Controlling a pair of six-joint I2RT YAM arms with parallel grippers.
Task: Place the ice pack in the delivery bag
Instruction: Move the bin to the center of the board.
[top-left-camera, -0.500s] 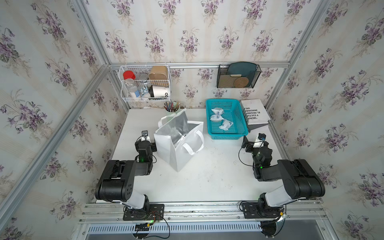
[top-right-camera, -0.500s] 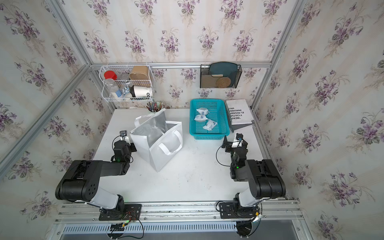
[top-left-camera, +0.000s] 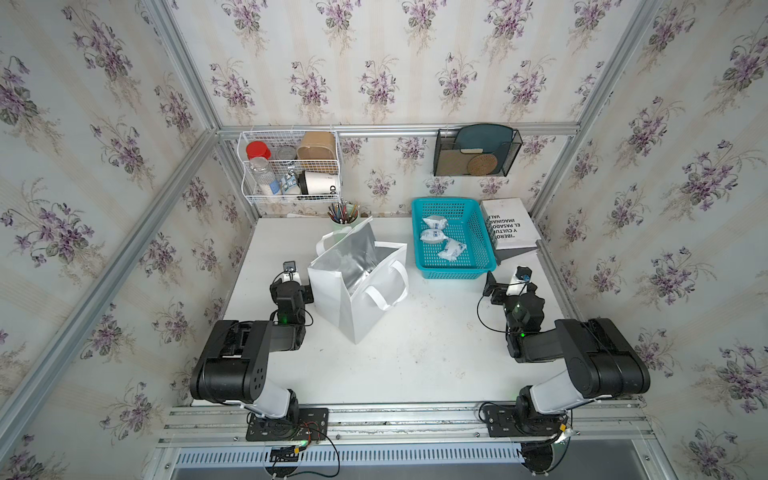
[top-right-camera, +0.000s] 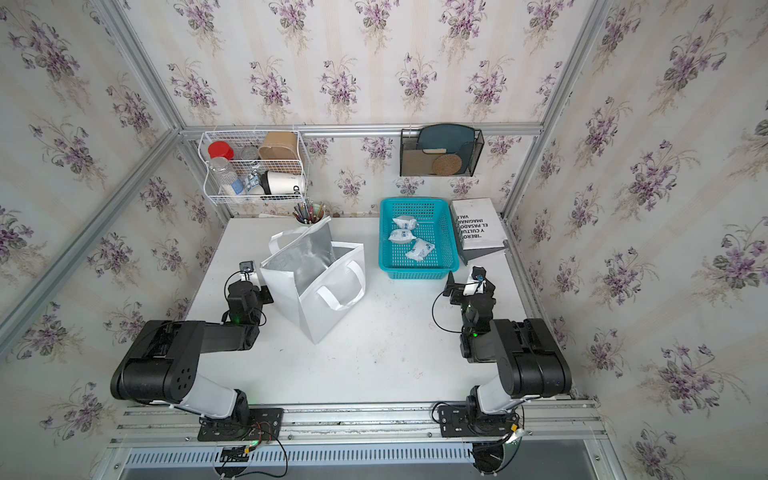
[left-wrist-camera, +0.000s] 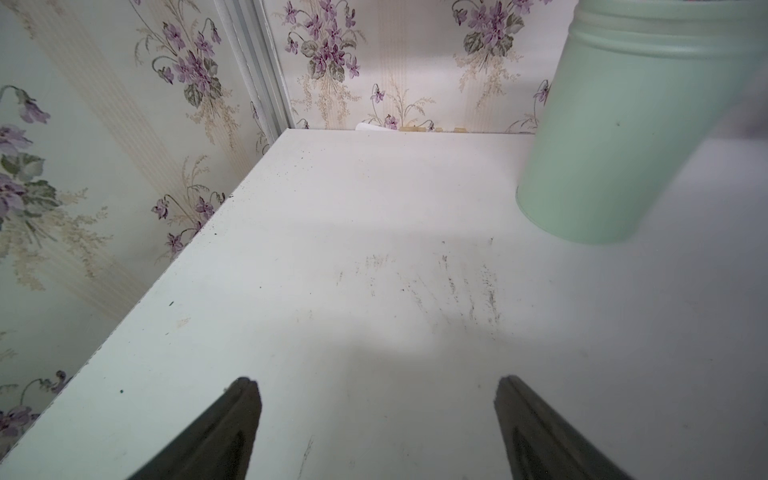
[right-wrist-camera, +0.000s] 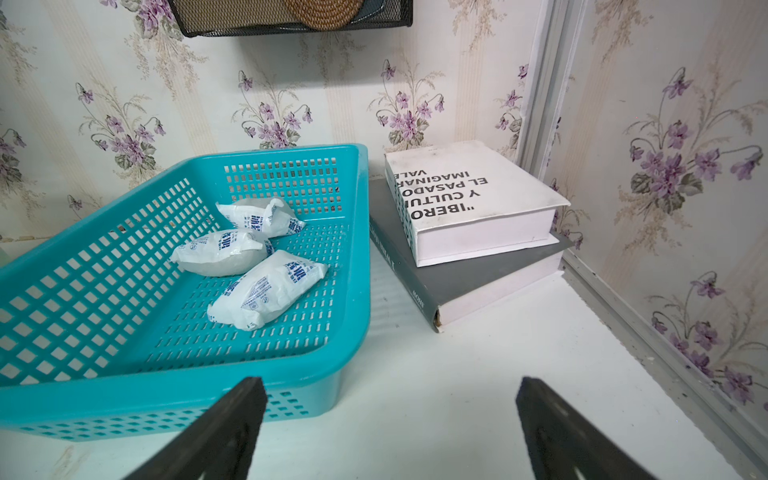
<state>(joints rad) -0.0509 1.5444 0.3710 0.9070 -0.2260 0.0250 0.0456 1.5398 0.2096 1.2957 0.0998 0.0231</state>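
Meanwhile, left tool and right tool are held low, wide and empty, while three ice packs are kept in the basket.

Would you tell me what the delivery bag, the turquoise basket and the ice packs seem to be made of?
Delivery bag: matte white outside, perhaps coated fabric or paper; crinkled, reflective silver foil lining. Turquoise basket: smooth moulded plastic, given its uniform perforated grid. Ice packs: thin white printed plastic film, creased and puffy; the filling cannot be told.
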